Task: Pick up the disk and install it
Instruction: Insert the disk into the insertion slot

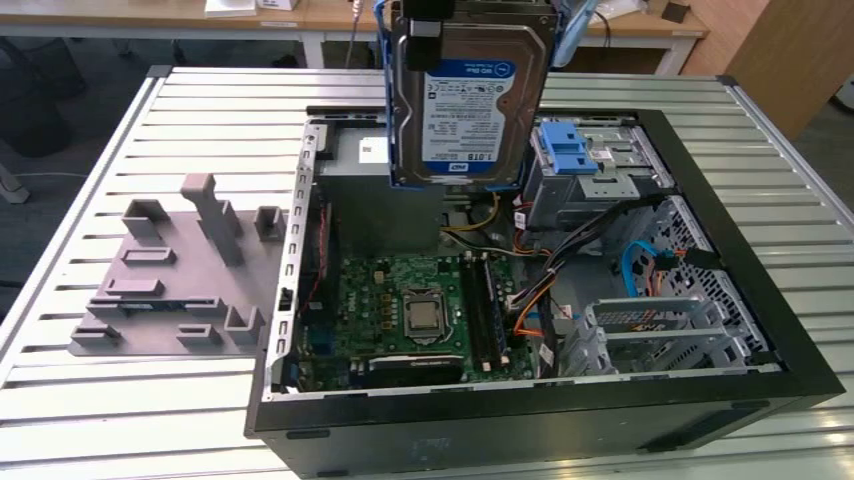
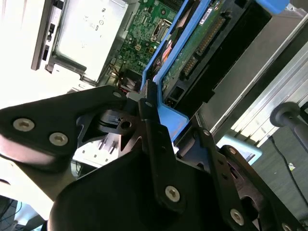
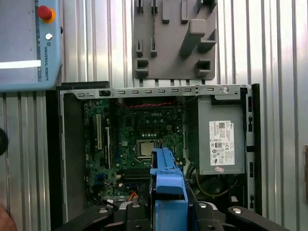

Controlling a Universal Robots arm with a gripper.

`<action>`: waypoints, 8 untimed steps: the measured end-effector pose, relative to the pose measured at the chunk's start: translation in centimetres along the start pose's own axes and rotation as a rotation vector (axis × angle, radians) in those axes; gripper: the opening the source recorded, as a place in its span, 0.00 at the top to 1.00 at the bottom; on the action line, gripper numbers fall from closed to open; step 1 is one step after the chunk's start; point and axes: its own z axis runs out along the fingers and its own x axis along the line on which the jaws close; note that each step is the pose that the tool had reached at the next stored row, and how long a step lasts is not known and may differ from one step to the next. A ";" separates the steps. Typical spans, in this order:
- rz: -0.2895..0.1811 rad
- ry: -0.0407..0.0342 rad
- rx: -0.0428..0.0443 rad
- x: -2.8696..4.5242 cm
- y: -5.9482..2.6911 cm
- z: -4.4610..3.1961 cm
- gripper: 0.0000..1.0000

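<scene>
The disk (image 1: 470, 100), a silver drive with a blue-and-white label and a blue frame, hangs upright above the far part of the open computer case (image 1: 754, 260). My gripper (image 1: 467, 25) is shut on its upper edge. It hangs between the grey metal box (image 1: 367, 195) and the drive cage with the light-blue latch (image 1: 571, 150), clear of both. In the second wrist view the gripper (image 2: 171, 122) clamps the blue frame, and the disk's (image 2: 202, 43) green circuit board side shows. In the first wrist view the disk's blue frame (image 3: 168, 185) sticks out from the gripper (image 3: 168, 214) over the motherboard (image 3: 139, 139).
The case lies on its side on a slatted metal table (image 1: 200, 100), with cables and a second cage (image 1: 661, 325) at the exterior view's right. A grey fixture plate (image 1: 174, 280) with upright blocks sits to its left. A control pendant (image 3: 29, 43) lies beside the case.
</scene>
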 end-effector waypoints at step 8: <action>0.000 0.0001 0.0000 0.60 -0.90 0.05 0.64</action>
